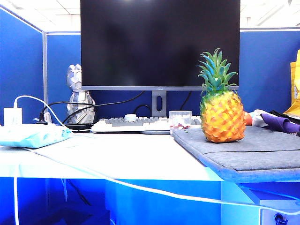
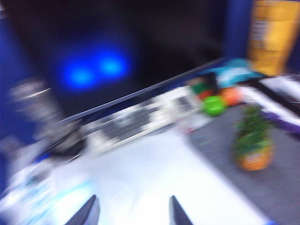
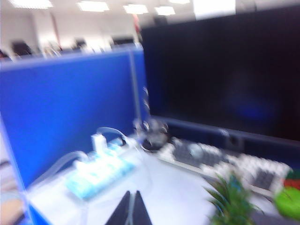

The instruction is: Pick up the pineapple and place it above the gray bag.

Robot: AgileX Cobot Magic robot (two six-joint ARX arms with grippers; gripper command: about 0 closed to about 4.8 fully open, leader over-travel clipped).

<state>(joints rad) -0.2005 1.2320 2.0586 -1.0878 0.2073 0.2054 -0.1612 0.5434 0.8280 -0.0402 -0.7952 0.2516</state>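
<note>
Pineapple [image 1: 222, 112] is standing upright on gray bag [image 1: 248, 147], at our three o'clock; left gripper [image 2: 131, 211] is hovering with jaws parted and empty, right gripper [image 3: 131, 209] with jaws closed and empty, both above the tabletop [image 1: 117, 157].

Middle of white table [image 1: 117, 154]: bare, open passage.
Back edge: white keyboard [image 1: 136, 123] and black monitor [image 1: 159, 44] wall it off.
Left side: light-blue soft pack [image 1: 33, 135] and white cable [image 1: 140, 187] obstruct.
Right side: yellow-orange toy pineapple [image 1: 221, 112] stands upright on flat gray felt bag [image 1: 262, 150]; bag's front part bare.
Left claw [image 2: 131, 213]: apart, above bare table.
Right claw [image 3: 131, 211]: closed, above table.
</note>
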